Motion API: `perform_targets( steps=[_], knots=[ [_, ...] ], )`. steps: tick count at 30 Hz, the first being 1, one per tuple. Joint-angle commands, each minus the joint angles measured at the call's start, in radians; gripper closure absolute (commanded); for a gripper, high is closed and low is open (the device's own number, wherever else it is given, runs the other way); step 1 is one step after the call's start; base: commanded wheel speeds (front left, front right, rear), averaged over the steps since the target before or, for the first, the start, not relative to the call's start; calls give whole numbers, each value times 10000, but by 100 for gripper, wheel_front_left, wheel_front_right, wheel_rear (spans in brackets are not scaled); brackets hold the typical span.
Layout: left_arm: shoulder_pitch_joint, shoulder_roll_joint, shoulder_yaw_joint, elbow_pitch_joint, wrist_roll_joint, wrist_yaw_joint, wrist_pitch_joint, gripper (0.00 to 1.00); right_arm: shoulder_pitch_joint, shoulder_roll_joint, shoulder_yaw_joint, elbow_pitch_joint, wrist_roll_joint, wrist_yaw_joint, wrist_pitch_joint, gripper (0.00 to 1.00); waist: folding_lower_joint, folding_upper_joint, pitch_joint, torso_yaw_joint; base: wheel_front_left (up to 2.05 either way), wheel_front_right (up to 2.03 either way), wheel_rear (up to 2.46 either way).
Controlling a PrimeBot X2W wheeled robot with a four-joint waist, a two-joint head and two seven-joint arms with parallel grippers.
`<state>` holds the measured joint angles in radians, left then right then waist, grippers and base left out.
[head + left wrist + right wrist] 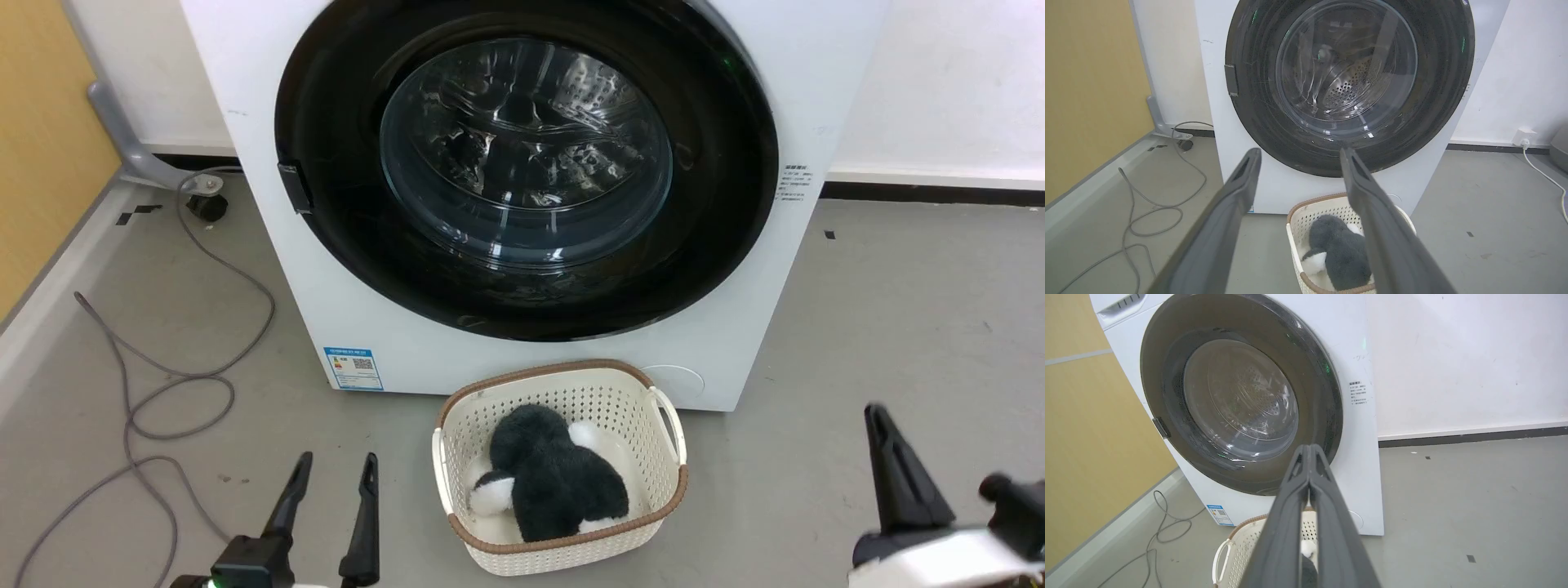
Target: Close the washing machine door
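Door check: the washing machine door lies flat against the front of the washing machine, straight behind the basket and higher up. Looks shut to me, but I can't tell if it's latched. Left gripper hangs just left of the basket, fingers spread apart and aimed at the door. Right gripper is well off to the basket's right, fingers pressed together on nothing. If it needs a last shove, I'd guess the left one's lined up better.
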<state>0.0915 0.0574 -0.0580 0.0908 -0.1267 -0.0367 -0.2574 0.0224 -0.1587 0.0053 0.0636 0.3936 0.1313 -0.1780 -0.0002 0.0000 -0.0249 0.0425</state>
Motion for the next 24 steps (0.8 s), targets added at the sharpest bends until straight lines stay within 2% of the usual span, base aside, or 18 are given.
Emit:
perform_targets(
  steps=[1,5,6,7,8,24],
  knots=[
    [157,24,-12,14,67,41,-44,0,278,100,-65,-162,-296,-6,7,100,2,0,-9,-13,0,0,0],
    [321,5,-39,65,82,77,-44,0,825,345,-172,-325,-926,-6,53,100,2,0,-74,-48,0,0,0],
    [365,2,-22,101,88,96,-44,0,936,355,-106,-325,-1056,-6,120,97,2,0,-90,-55,0,0,0],
    [398,1,3,140,98,100,-44,0,1029,371,-81,-315,-1136,-6,181,54,2,0,-107,-61,0,0,0],
    [430,0,17,180,116,104,-44,0,1092,390,-135,-318,-1221,-6,178,0,2,0,-125,-62,0,0,0],
    [592,-38,-79,339,110,25,-44,0,1406,463,-343,-327,-1604,-6,59,0,2,0,-258,174,0,0,0]
  ],
)
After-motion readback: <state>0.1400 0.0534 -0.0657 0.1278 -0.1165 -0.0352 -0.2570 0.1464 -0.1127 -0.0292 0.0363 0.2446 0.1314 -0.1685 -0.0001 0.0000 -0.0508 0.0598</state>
